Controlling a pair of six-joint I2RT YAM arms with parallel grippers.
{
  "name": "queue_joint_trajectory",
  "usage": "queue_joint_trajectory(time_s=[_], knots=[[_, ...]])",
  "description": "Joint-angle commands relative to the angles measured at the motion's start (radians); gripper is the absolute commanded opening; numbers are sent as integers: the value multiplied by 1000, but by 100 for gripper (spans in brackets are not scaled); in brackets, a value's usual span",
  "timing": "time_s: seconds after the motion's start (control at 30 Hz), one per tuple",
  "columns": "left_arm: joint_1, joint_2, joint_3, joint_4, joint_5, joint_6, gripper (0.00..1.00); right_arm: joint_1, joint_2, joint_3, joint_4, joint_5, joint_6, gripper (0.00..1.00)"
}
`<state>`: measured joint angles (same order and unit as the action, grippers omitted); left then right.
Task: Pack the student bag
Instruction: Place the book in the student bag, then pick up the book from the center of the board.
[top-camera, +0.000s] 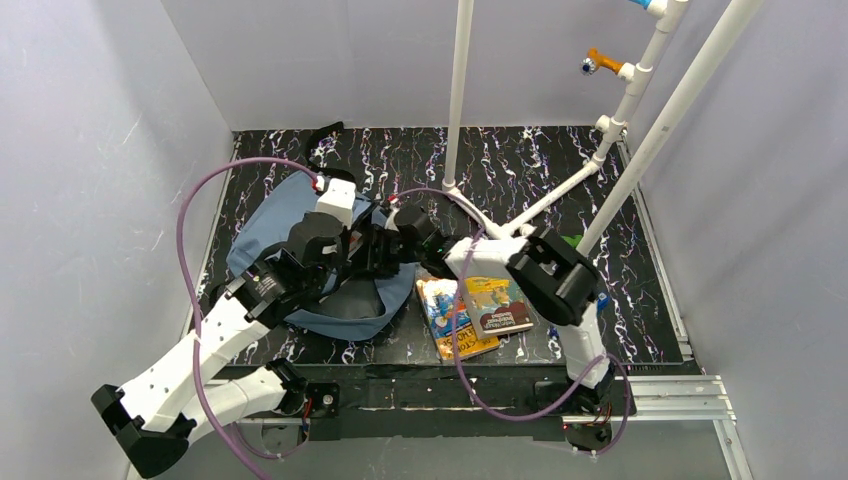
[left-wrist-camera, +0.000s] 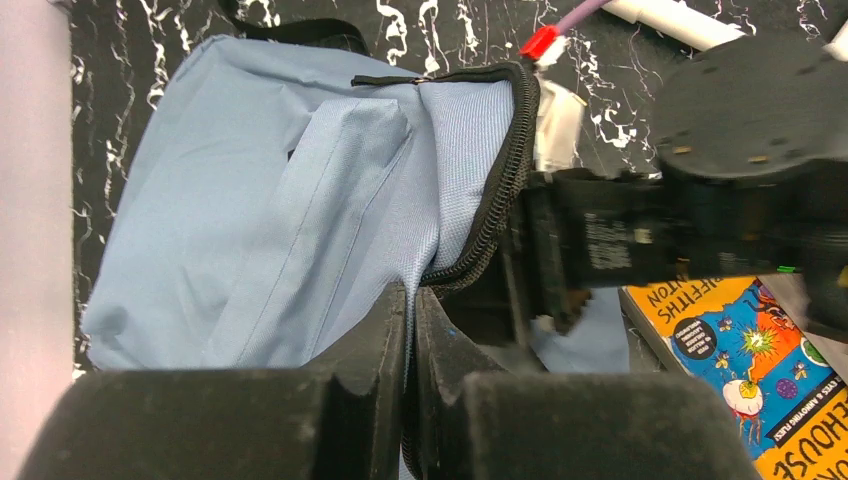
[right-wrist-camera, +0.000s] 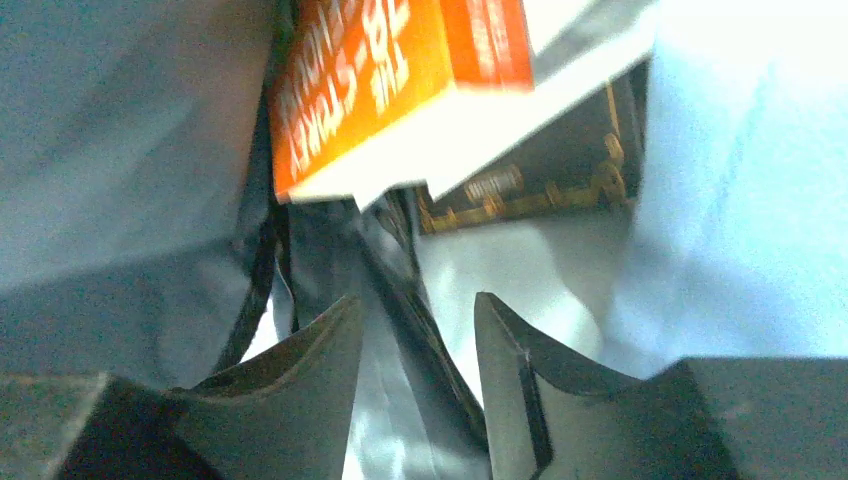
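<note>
Student bag (top-camera: 262, 228) on the left of the table (top-camera: 520, 160), mouth facing right — left gripper (left-wrist-camera: 410, 340) clamped together on its zipper edge (left-wrist-camera: 505, 170). Right gripper (right-wrist-camera: 415, 330) inside, jaws part-way apart. Best to lift that edge high, avoid snagging fabric — then nudge the orange book (right-wrist-camera: 380, 80) deeper.

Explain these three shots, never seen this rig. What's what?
Two robot arms are bolted at the near edge of a black table, each ending in a two-finger gripper. The wide picture looks down from above and behind; the other two come from cameras on each wrist. On the table lie a blue student bag and two colourful books. The left gripper is shut, pinching the bag's zipper rim. The right gripper is inside the bag, jaws apart, gripping nothing visible; an orange book and a dark book lie ahead.
</note>
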<state>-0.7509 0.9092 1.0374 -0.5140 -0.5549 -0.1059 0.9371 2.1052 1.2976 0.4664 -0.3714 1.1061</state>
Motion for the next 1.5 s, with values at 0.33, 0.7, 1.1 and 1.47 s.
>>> queue_joint_trajectory(time_s=[0.33, 0.7, 1.1, 1.47], knots=[[-4, 45, -69, -24, 95, -206, 36, -3, -615, -163, -968, 593, -783, 95], [-3, 138, 3, 176, 515, -346, 88, -4, -745, -239, -1167, 760, -775, 98], [17, 628, 89, 434, 755, -663, 88, -10, -879, -440, -1048, 701, -649, 90], [40, 912, 119, 570, 767, -835, 79, -16, -929, -583, -956, 632, -582, 71]])
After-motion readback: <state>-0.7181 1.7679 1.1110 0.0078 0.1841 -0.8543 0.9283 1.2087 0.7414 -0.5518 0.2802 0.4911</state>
